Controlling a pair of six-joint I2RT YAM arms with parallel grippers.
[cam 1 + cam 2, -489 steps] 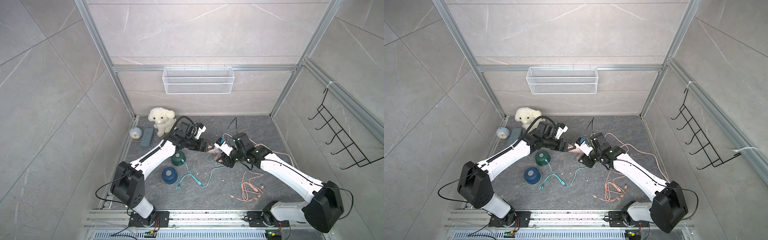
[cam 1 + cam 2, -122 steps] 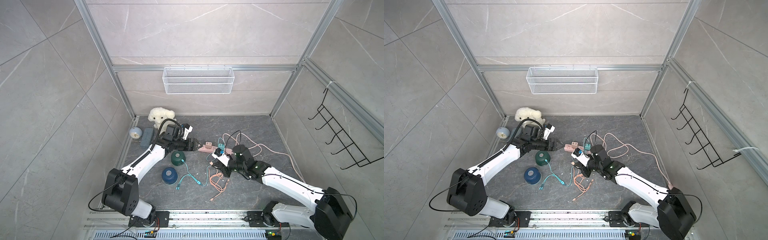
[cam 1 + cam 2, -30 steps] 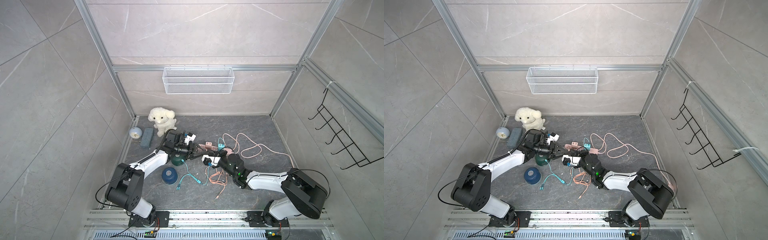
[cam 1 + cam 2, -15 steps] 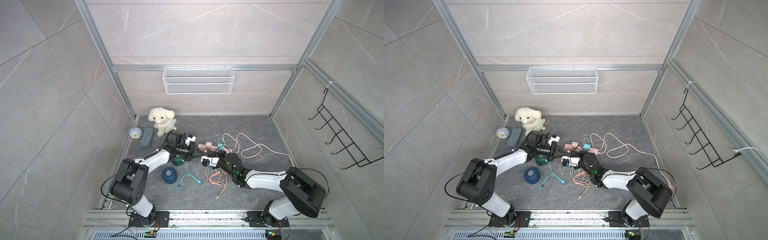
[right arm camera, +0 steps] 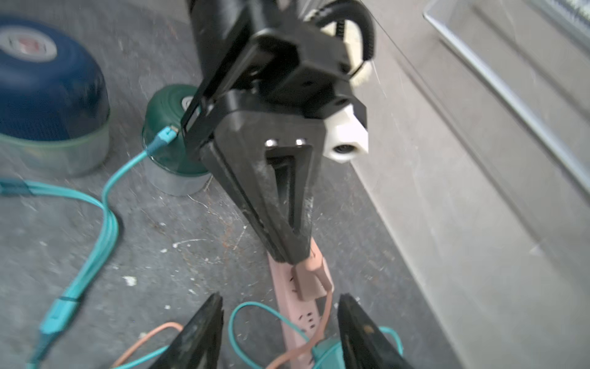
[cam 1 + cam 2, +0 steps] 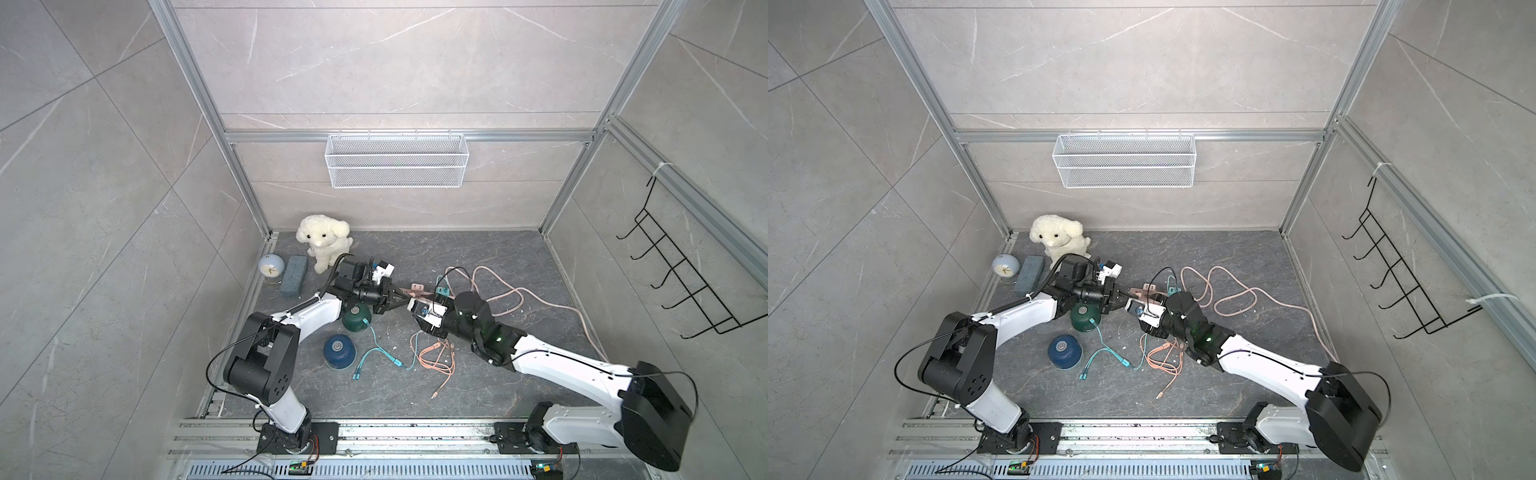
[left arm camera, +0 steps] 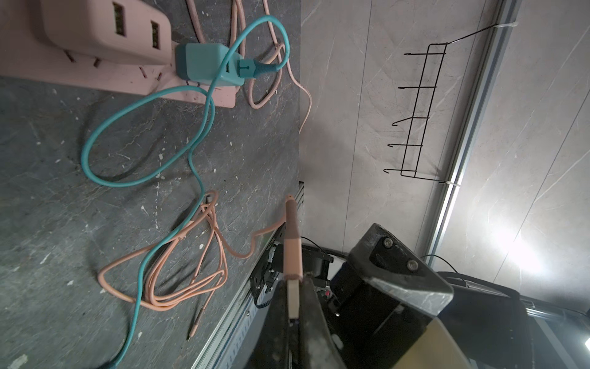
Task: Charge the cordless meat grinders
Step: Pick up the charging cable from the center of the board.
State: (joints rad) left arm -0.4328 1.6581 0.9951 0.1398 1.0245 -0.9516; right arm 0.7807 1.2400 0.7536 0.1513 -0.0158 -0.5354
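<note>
**A:** Where do the grinders sit?

**B:** Both are on the table (image 6: 478, 390). The dark blue grinder (image 6: 338, 351) is at the front with no cable in it. The dark green grinder (image 6: 354, 323) is just behind, with the teal cable (image 5: 111, 179) apparently plugged into its side.

**A:** What's new?

**B:** A handover. The left pincer (image 7: 293, 284) has just clamped shut on the pink USB plug (image 7: 293, 252). The right pincer (image 5: 280, 297) has let go, and its jaws now stand apart on either side of the trailing pink cable (image 5: 324, 316).

**A:** Meaning?

**B:** The left arm alone carries the plug now. I'd guess it goes into the pink charger (image 7: 105, 28) next, with the cable's other end going to the blue grinder.
</note>
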